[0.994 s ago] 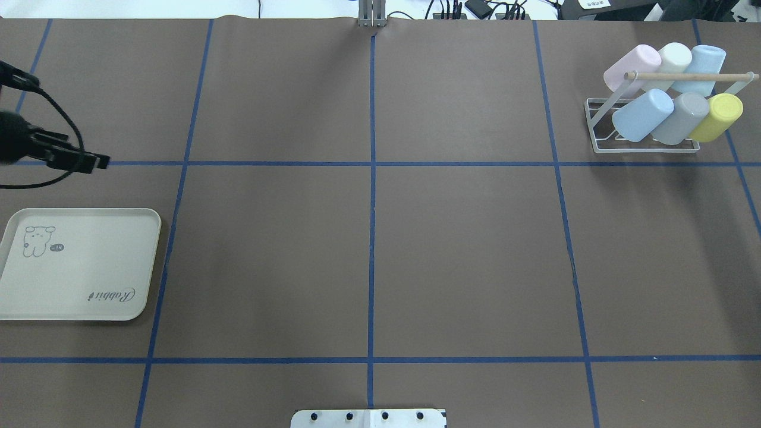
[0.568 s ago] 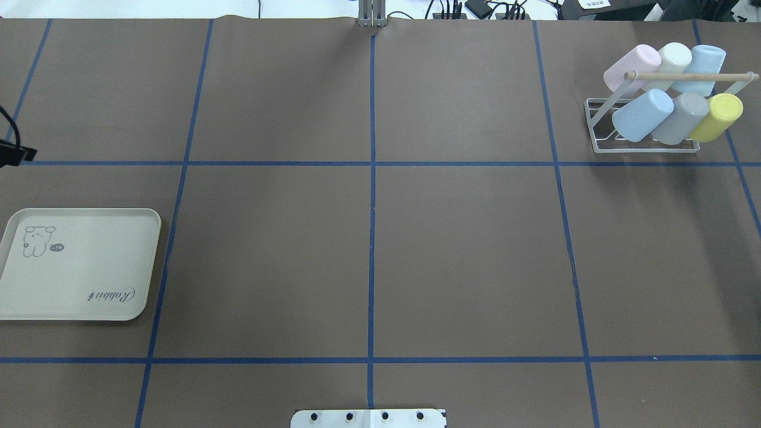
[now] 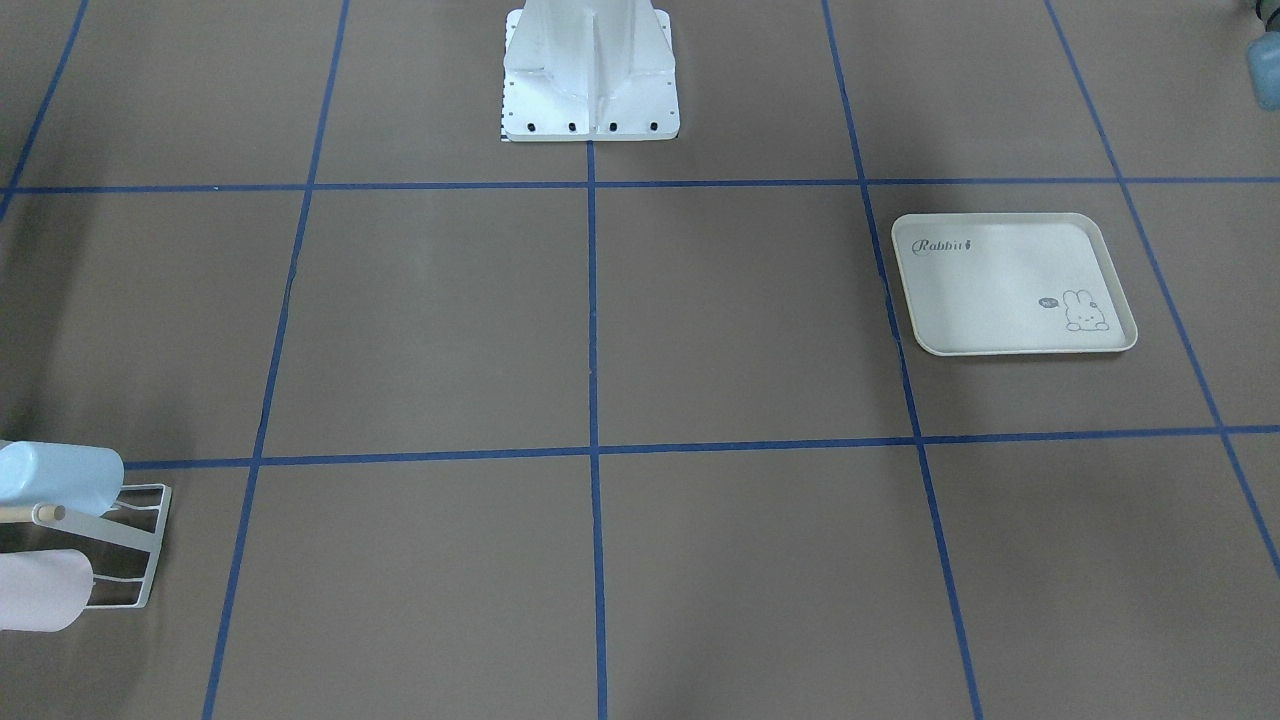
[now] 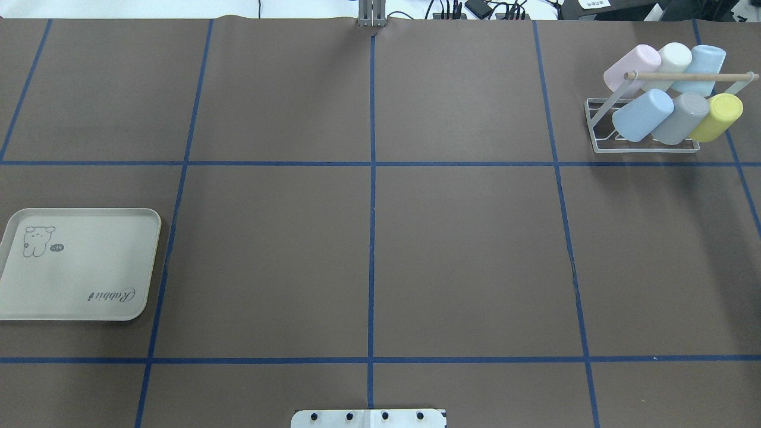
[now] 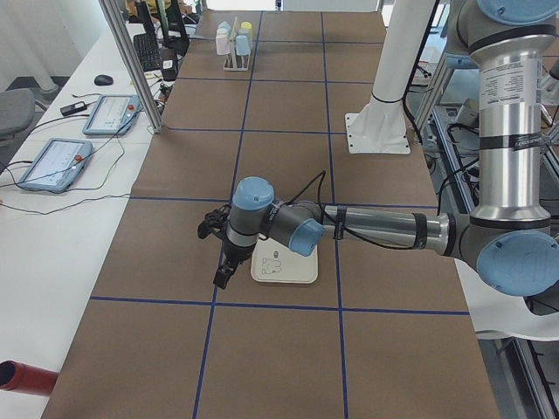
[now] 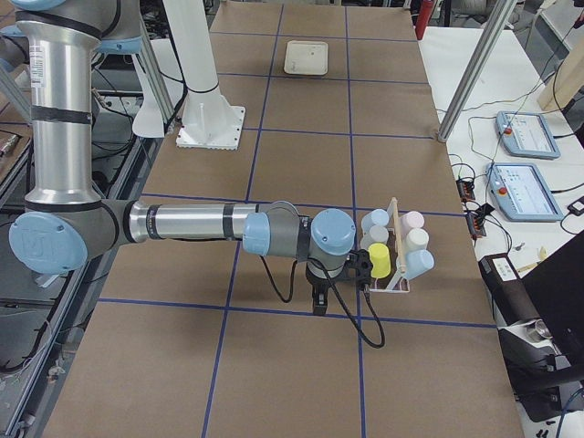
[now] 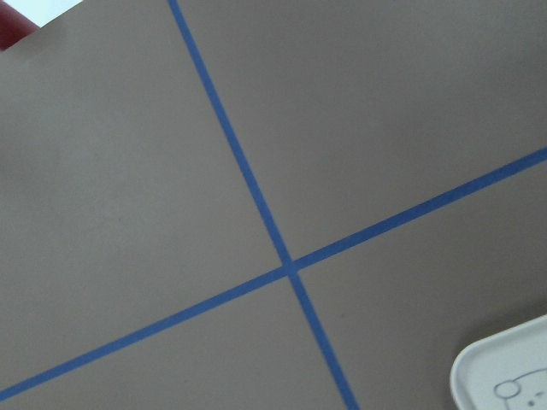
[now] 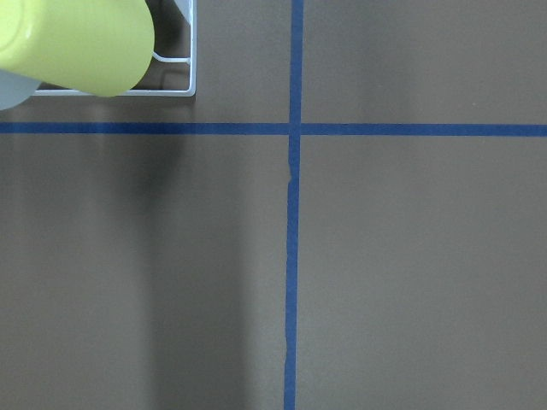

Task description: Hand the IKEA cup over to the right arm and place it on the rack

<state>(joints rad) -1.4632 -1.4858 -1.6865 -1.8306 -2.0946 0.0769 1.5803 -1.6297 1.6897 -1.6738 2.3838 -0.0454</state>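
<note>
Several IKEA cups (image 4: 642, 114) in pink, white, blue, grey and yellow lie tilted on the white wire rack (image 4: 594, 128), under its wooden rod (image 4: 689, 76), at the table's far right. The yellow cup (image 8: 77, 43) and a rack corner (image 8: 190, 81) fill the top left of the right wrist view. My right gripper (image 6: 318, 303) hangs just beside the rack (image 6: 398, 285), holding nothing that I can see. My left gripper (image 5: 224, 278) hovers beside the rabbit-print tray (image 5: 285, 266). Both show only in the side views, so whether they are open or shut I cannot tell.
The cream rabbit-print tray (image 4: 77, 264) lies at the table's left edge; its corner (image 7: 504, 376) shows in the left wrist view. Blue tape lines (image 4: 371, 163) grid the brown table. The white robot base (image 3: 590, 75) stands at the table's middle edge.
My left gripper has drawn back leftward, out of the overhead view. The cups, rack and tray have not moved.
</note>
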